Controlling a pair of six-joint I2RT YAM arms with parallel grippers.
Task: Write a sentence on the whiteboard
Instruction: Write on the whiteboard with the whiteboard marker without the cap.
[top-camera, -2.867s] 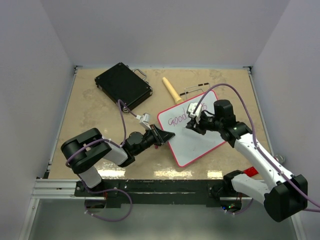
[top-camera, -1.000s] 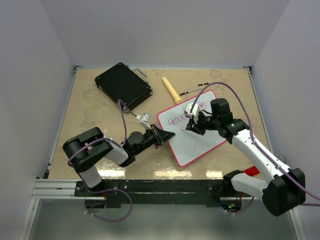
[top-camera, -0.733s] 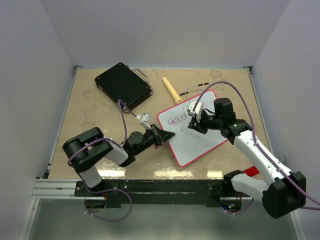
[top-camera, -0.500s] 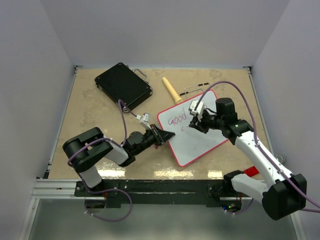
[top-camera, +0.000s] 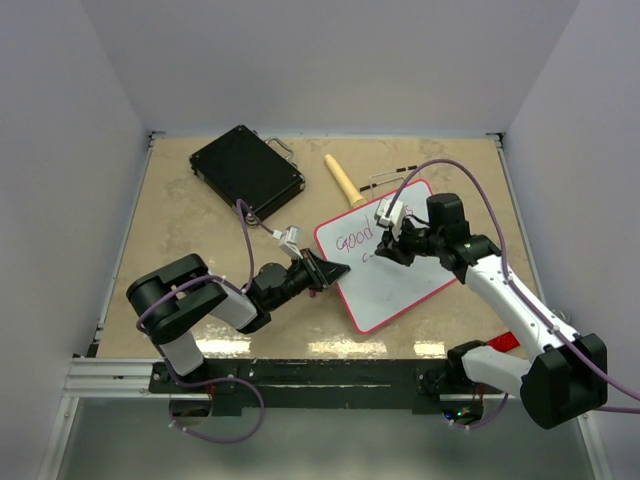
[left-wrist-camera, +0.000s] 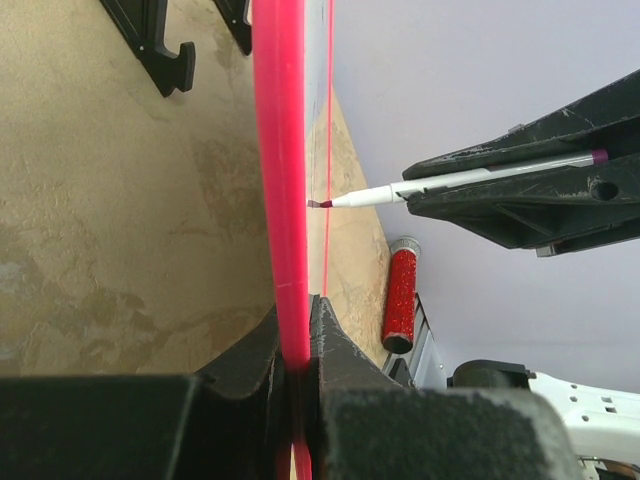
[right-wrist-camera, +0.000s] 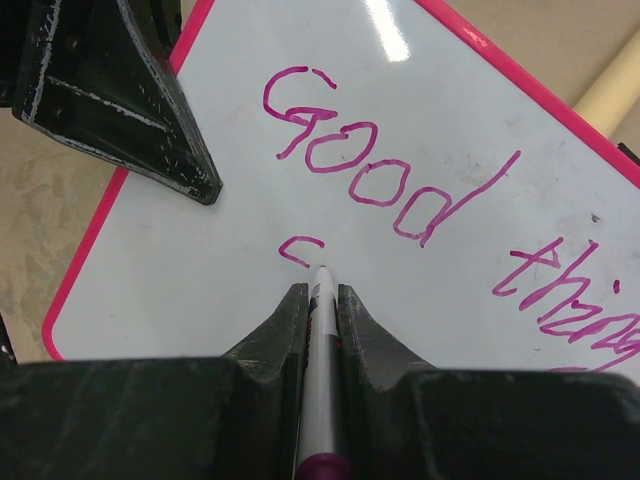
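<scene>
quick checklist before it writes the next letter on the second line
1. Left tool clamped on the whiteboard rim: ok.
2. Right tool shut on the marker, held straight: ok.
3. Marker tip at the board, just right of the "c": ok.
4. Blank board to the right of the "c" for more letters: ok.
5. First line clean and unsmudged: ok where visible, but its end is cut off in the right wrist view.
6. Ink left in the marker: cannot tell.

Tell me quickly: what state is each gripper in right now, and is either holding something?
Left gripper: closed, clamping the edge of the whiteboard.
Right gripper: closed on a marker.
</scene>
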